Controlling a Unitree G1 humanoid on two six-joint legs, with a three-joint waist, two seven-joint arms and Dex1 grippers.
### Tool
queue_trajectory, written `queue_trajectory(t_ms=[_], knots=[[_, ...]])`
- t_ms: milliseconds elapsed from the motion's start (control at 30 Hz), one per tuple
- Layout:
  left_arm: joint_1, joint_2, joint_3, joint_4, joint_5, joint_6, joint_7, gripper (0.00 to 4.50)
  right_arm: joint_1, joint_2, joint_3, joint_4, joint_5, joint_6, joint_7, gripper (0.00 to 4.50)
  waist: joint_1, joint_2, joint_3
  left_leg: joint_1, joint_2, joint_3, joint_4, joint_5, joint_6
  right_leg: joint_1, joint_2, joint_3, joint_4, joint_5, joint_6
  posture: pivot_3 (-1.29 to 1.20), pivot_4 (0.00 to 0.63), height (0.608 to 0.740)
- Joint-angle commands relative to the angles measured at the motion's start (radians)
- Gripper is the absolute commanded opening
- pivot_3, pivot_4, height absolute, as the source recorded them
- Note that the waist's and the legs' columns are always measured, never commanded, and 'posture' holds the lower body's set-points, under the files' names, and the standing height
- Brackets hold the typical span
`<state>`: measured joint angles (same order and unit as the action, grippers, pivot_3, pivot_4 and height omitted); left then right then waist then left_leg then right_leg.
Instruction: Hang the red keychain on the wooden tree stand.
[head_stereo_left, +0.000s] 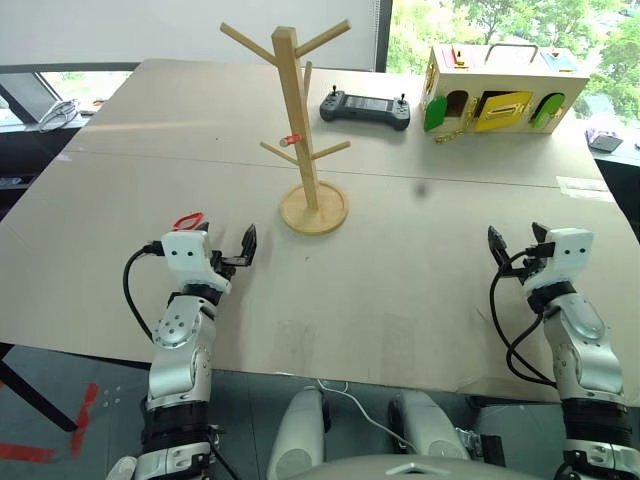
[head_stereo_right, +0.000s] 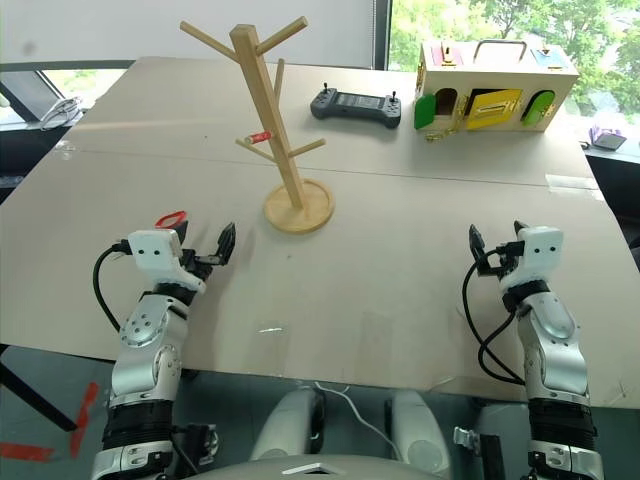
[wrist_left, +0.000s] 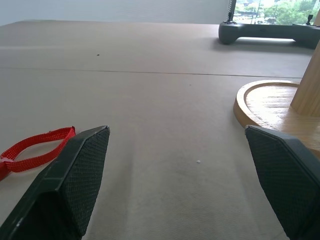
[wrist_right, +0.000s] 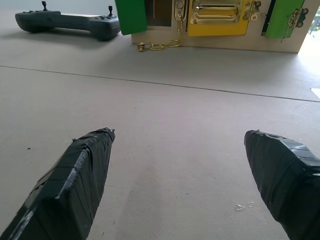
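Lying flat: red keychain (wrist_left: 35, 149) | beside left hand (wrist_left: 177, 175), spread | right hand (wrist_right: 182, 180) spread, apparently empty

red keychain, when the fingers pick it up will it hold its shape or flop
The red keychain looks like thin woven strap lying flat in a loose loop on the table, so it will probably sag and fold rather than stay open. It seems very light, so a push would likely slide it. A drooping loop may be harder to slip over a peg of the wooden tree stand.
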<state>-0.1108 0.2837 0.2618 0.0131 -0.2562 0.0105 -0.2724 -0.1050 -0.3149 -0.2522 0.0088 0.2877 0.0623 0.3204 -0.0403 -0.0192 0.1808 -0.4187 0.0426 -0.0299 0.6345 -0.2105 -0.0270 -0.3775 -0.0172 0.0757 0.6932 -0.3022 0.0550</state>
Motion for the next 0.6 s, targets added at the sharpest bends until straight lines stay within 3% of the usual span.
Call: queue_trajectory(t_ms=[33,600], knots=[[-0.012,0.007,-0.009,-0.003,0.004,-0.013,-0.014,4.50,0.006,0.001,-0.022,-0.033,0.001,-0.019,-0.015,4.45,0.000,0.000,0.000,0.000,0.000,0.000,0.000,0.000,0.000,0.000,0.000,0.000,0.000,0.000,0.000,0.00,0.150,0.740],[-0.033,0.006,-0.018,0.014,0.002,-0.018,-0.012,4.50,0.023,-0.010,-0.025,-0.034,0.007,-0.028,0.000,4.45,0.000,0.000,0.000,0.000,0.000,0.000,0.000,0.000,0.000,0.000,0.000,0.000,0.000,0.000,0.000,0.00,0.150,0.740]])
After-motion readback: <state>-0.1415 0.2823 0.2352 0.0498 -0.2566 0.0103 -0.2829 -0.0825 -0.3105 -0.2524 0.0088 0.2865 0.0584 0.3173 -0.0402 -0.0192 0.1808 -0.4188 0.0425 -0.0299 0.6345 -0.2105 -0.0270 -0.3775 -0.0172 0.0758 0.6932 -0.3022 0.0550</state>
